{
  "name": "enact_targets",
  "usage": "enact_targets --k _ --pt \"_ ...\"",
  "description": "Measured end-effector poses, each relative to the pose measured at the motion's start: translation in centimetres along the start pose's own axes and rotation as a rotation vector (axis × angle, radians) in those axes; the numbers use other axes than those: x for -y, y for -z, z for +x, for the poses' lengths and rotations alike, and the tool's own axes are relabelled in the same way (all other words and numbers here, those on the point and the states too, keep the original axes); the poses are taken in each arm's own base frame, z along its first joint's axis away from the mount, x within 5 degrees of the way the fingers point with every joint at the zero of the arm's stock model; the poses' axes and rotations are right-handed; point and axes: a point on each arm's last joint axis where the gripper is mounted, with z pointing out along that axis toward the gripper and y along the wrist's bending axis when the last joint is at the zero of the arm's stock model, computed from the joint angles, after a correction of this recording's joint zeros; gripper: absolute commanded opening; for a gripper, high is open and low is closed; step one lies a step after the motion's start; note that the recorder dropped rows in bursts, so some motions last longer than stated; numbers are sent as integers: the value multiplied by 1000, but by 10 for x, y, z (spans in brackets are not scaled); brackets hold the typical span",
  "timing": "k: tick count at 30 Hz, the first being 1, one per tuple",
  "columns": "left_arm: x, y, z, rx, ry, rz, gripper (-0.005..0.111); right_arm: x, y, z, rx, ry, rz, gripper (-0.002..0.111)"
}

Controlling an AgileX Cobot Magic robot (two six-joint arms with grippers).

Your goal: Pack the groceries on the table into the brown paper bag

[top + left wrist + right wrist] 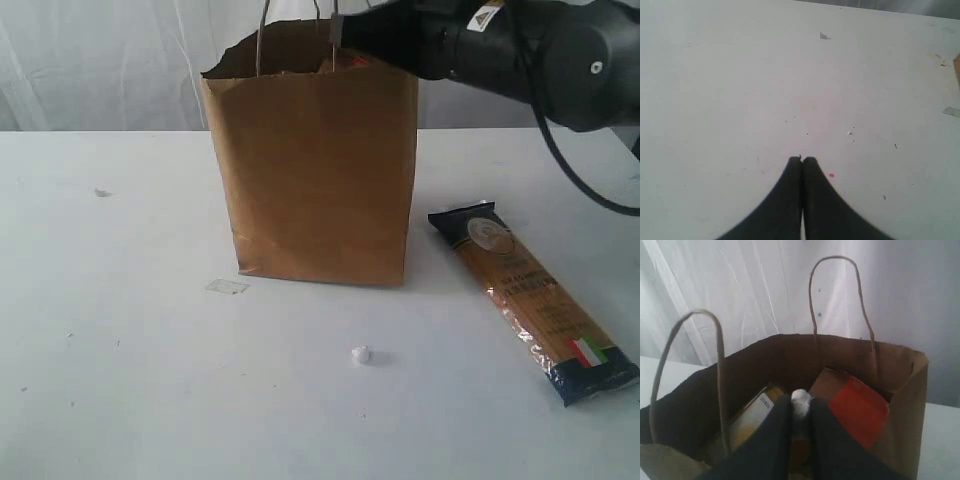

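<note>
The brown paper bag (315,170) stands upright at the middle of the white table (120,350). My right arm (500,40) reaches over its rim from the right. In the right wrist view my right gripper (800,405) hangs in the bag's mouth (790,347), nearly shut, with a small whitish bit at its fingertips. Below it in the bag lie a brown pouch with an orange label (857,410) and a yellow bottle with a white label (752,417). The long spaghetti packet (530,300) lies flat on the table right of the bag. My left gripper (802,159) is shut and empty over bare tabletop.
A small white crumb (361,354) lies in front of the bag, with a clear scrap (227,286) by its left corner. A speck (101,192) sits at far left. A white curtain hangs behind the table. The bag's string handles (837,295) stand up.
</note>
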Motion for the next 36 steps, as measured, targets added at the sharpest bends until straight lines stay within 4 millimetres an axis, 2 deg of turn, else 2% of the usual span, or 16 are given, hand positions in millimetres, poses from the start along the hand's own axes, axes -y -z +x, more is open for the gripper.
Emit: enact_targets --k 6,13,18,31,36 --pt "0 0 0 0 0 0 0 0 -2 4 -20 -1 1 2" --pt "0 0 0 0 0 0 0 0 -2 4 -28 -1 1 22" --pt "0 0 0 0 0 0 0 0 -2 6 -42 -1 0 29" --pt "0 0 0 0 0 0 0 0 -1 11 -110 -2 -3 29" --pt "0 0 0 0 0 0 0 -3 12 7 -172 1 -17 19"
